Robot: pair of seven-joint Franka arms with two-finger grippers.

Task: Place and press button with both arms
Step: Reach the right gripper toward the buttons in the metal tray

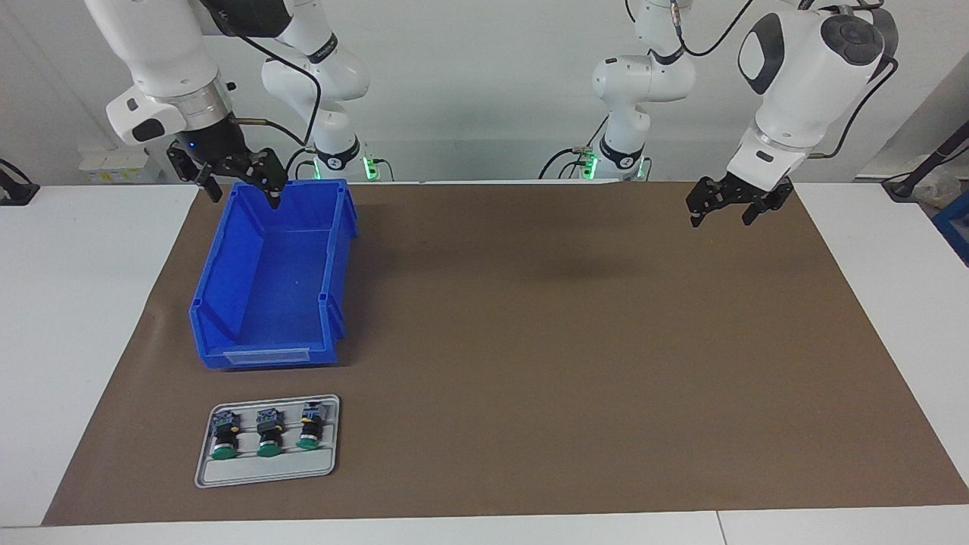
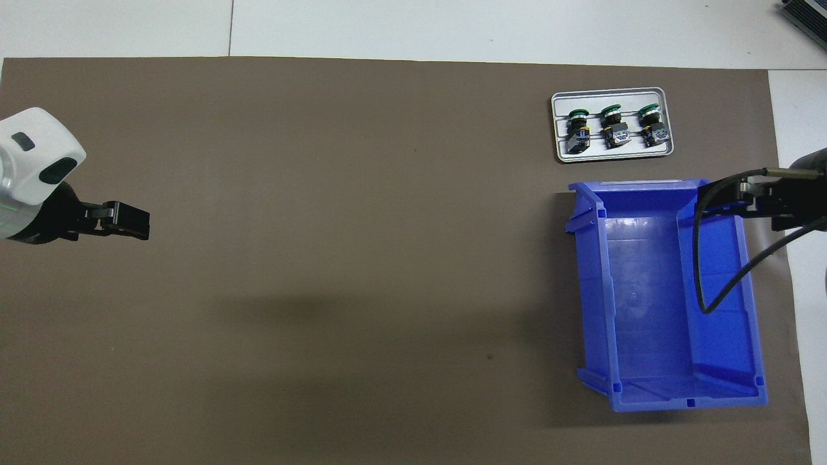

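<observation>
A white table point(image 1: 68, 318) is covered over most of its surface by a brown paper mat point(image 1: 568, 341). A blue open-topped plastic storage bin point(image 1: 276, 280) is set on the mat toward the right arm's end of the table, close to the edge nearest the robots. The bin contains nothing visible.

A small grey rectangular tray with rounded corners point(image 1: 266, 471) is placed on the mat just beside the bin, farther from the robots, near the table edge farthest from them. Three alike push-button switches are laid in a row in the tray, each with a round green cap, a black cylindrical body and a blue-grey terminal block. The caps are pointed away from the robots. The button at the right arm's end of the row point(image 1: 224, 436), the middle button point(image 1: 269, 434) and the third button point(image 1: 310, 428) lie apart from one another, and none is touched by either arm.

The right tool point(image 1: 242, 191), black and two-fingered, is held in the air over the bin. Its fingers are spread wide and nothing is held between them.

The left tool point(image 1: 723, 214) is held in the air over bare mat toward the left arm's end of the table, well apart from the bin and the tray. Its fingers are likewise spread wide, with nothing gripped.
</observation>
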